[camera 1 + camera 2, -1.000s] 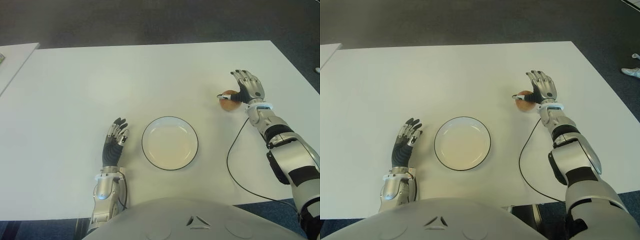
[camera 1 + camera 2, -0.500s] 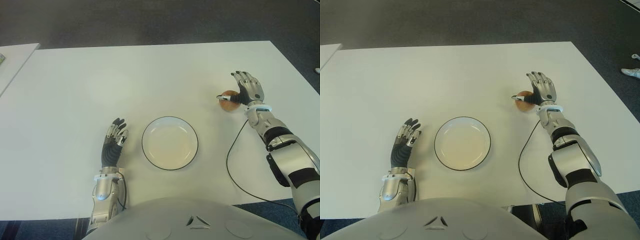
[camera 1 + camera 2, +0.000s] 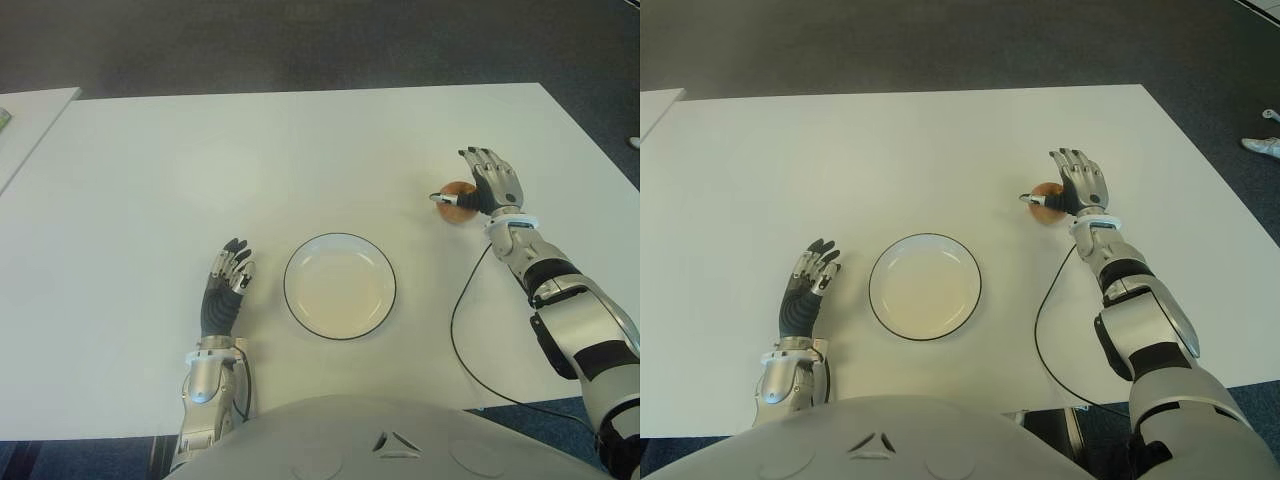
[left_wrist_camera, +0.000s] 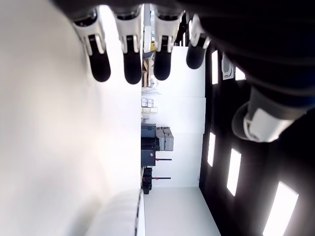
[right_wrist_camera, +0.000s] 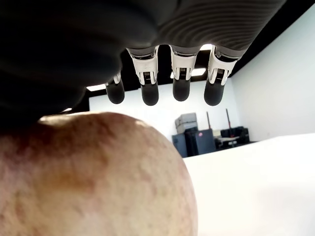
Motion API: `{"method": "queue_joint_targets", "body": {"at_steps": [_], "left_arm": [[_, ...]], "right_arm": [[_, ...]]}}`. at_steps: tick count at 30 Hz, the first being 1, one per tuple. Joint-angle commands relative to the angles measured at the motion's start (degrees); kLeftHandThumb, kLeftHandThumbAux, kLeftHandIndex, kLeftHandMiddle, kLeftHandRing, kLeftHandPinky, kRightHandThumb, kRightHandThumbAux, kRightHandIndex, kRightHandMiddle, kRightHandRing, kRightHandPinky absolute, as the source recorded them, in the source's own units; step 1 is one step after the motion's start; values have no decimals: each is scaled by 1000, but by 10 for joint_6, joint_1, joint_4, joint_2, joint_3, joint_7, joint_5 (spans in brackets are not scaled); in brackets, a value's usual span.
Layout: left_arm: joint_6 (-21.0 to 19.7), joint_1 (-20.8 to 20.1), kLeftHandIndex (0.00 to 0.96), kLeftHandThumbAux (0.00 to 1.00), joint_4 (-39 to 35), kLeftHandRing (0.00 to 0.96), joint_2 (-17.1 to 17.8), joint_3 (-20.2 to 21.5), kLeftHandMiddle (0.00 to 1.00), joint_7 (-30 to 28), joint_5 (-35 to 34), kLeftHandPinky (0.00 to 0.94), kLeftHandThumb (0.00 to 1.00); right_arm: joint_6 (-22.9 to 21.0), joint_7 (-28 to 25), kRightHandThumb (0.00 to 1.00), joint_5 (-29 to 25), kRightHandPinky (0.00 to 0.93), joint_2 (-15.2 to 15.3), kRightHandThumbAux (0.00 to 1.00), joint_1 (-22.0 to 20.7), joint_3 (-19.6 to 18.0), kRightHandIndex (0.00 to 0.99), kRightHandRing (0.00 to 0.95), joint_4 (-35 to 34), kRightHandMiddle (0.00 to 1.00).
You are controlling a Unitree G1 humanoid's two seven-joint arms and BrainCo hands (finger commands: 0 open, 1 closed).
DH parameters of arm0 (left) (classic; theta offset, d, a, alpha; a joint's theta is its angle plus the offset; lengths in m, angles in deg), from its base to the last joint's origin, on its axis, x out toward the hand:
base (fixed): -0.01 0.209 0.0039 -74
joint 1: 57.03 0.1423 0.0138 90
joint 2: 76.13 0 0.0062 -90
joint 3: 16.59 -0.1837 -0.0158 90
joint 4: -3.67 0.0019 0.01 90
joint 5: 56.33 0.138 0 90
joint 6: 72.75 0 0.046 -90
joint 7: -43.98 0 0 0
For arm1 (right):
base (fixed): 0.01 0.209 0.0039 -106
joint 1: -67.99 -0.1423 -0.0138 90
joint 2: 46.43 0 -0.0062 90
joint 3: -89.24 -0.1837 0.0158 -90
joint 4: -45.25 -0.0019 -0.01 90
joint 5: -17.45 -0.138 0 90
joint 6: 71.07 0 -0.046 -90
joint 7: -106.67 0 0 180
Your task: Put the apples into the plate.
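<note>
Your right hand (image 3: pixel 488 182) is over the apple (image 3: pixel 456 201) on the table's (image 3: pixel 300 150) right side, well apart from the plate (image 3: pixel 340 286). The fingers (image 5: pixel 180 78) are stretched out straight above the fruit, not wrapped round it; only the thumb (image 3: pixel 443 197) crosses its near-left side. The right wrist view shows the apple close under the palm with clear air between it and the fingertips, so I'd call this a pre-grasp pose, nothing held yet. The apple looks to be sitting on the table; can't tell whether the palm touches it. The hand comes in from the apple's right and above, which leaves the plate side free for the carry. The plate sits centred just in front of the torso, likely so either arm can reach it. Your left hand (image 3: pixel 226 290) shows just left of the plate, fingers extended and relaxed, holding nothing, idle. Its wrist view shows them straight out along the table. Counts: one apple visible, though the task says apples; one plate, nothing in it; one black cable (image 3: pixel 460 330) looping on the table beside your right forearm. Next call: curl the fingers before lifting, or the apple may roll away.
</note>
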Motion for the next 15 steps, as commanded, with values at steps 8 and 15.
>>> {"method": "queue_joint_targets", "body": {"at_steps": [8, 15], "left_arm": [[-17, 14, 127, 521, 5, 168, 8, 5, 151, -4, -3, 206, 93], [-18, 19, 122, 522, -3, 162, 10, 5, 148, -3, 1, 186, 80]], "right_arm": [[0, -26, 258, -5, 0, -21, 358, 49, 11, 17, 0, 15, 24], [6, -23, 249, -10, 0, -26, 358, 59, 9, 22, 0, 11, 26]]}}
